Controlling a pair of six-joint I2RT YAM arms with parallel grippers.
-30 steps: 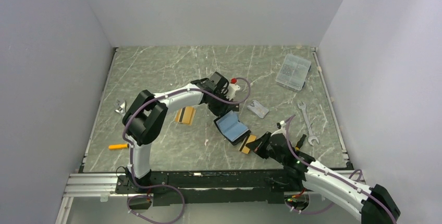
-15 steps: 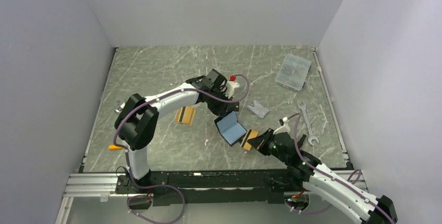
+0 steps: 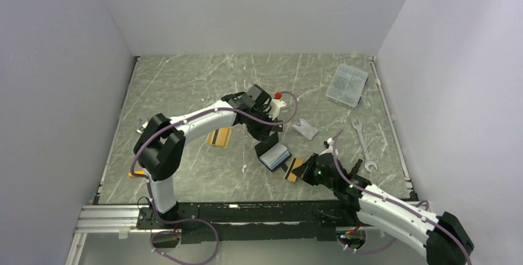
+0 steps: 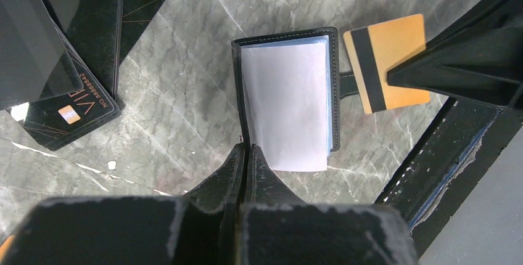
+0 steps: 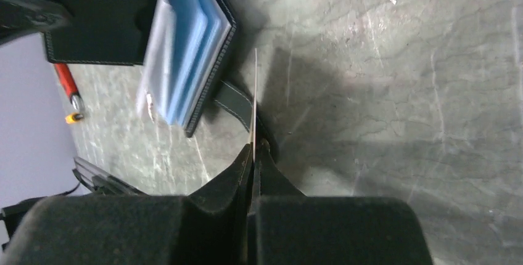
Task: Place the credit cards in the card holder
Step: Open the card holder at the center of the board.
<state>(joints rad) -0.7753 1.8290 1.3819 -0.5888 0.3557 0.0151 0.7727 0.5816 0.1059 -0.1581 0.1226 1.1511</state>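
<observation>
From the top, the green-grey marble-patterned table (image 3: 185, 80) carries the card holder (image 3: 275, 156) a little toward 6 o'clock from its middle, a small black leather bifold with its pale blue inside facing up; the left gripper (image 3: 266, 137) sits at the holder's 11 o'clock and the right gripper (image 3: 306, 172) at its 4 o'clock, with the flat orange-gold card (image 3: 293, 170) between that gripper and the holder; a silver-grey card (image 3: 304, 129) lies at the holder's 1 o'clock, a steel wrench (image 3: 364, 145) at its 3 o'clock, and a clear plastic box (image 3: 347, 84) farther off toward 1 o'clock. From the left wrist, the left gripper (image 4: 247, 153) has its fingers pressed together on the near stitched edge of the card holder (image 4: 287, 105), whose glossy clear sleeve shows white; the orange-gold card (image 4: 395, 55), crossed by a black stripe, lies just beside the holder at 3 o'clock under the right gripper's matte black fingers (image 4: 469, 61); two shiny black cards (image 4: 86, 55) overlap at 10 o'clock, one with gold lettering and a chip. From the right wrist, the right gripper (image 5: 253, 148) is clamped on the orange-gold card (image 5: 255, 92), seen edge-on as a thin pale line; the card holder (image 5: 111, 18) lies at 11 o'clock with blue sleeves fanned, and its leather snap tab (image 5: 237, 106) touches the card.
</observation>
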